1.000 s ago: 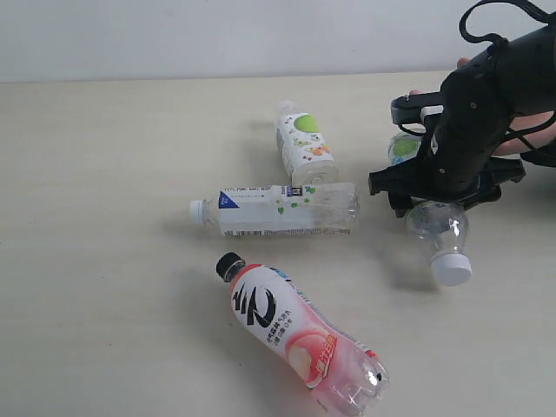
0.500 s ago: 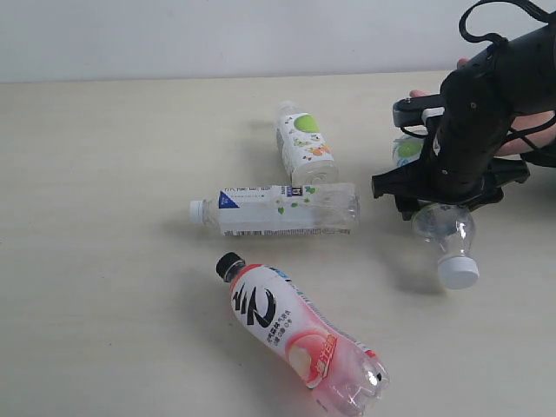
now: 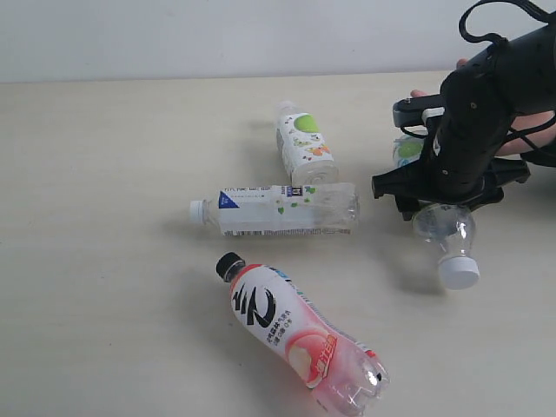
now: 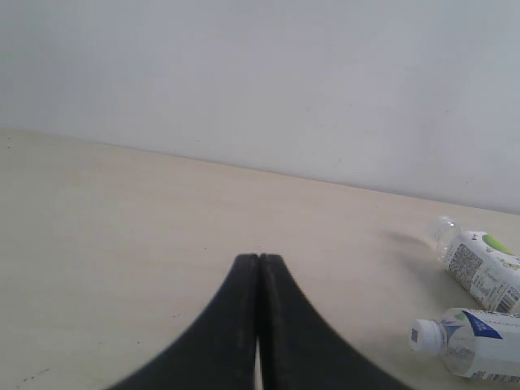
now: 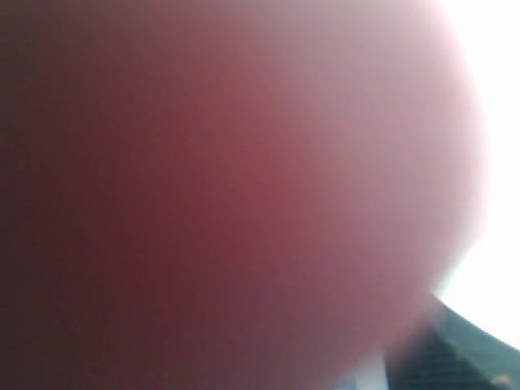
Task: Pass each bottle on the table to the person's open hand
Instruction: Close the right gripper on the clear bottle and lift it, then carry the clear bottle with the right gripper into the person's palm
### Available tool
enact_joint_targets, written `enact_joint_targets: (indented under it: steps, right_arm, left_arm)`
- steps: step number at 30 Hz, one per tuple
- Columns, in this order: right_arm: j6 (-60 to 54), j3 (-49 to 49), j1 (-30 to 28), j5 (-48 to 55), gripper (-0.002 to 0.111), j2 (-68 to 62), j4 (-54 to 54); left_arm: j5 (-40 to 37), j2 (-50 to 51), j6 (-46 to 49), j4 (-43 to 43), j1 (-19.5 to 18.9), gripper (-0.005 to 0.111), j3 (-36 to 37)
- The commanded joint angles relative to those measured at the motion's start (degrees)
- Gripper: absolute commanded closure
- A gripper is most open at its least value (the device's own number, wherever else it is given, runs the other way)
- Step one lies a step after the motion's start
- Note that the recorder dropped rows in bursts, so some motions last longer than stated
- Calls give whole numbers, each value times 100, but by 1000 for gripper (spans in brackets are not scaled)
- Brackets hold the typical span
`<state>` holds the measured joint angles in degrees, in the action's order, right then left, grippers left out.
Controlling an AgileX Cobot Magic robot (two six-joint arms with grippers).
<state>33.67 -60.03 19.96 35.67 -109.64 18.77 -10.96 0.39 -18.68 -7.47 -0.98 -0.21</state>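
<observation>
Clear ribbed plastic is the item in hand. Exterior view: the right gripper (image 3: 447, 195) is clamped across the body of the held bottle (image 3: 444, 229), which rests tilted, white cap down, on the table (image 3: 104, 174) and well to the right of the blue-labelled bottle (image 3: 278, 209). The person's open hand (image 3: 532, 122) shows only as slivers of skin behind the arm, farther right of that landmark. The green-and-white bottle (image 3: 305, 144) lies just behind the landmark, and the pink-labelled bottle (image 3: 300, 334), black-capped and waisted, lies in front. My judgement: I should keep the clamp firm until the palm bears the weight, then open slowly, since thin smooth walls slip and dent. Left wrist view: the left gripper (image 4: 258, 325) is closed on nothing, its black fingers pressed together. Right wrist view: a pink-red blur fills it; I cannot tell what it is.
</observation>
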Motion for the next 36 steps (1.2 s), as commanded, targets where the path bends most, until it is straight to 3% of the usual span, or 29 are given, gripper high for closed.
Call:
enact_joint_targets:
  steps: [1,14,36]
  right_arm:
    - [-21,-31,7,58,108,19,49]
    - [-96,-31,7,153,108,100,49]
    - [-848,-31,7,1347,108,1396,-443]
  left_arm:
    - [26,-39,0,35,-9,107,21]
    - [26,-39,0,35,-9,107,21]
    - [26,-39,0,35,-9,107,21]
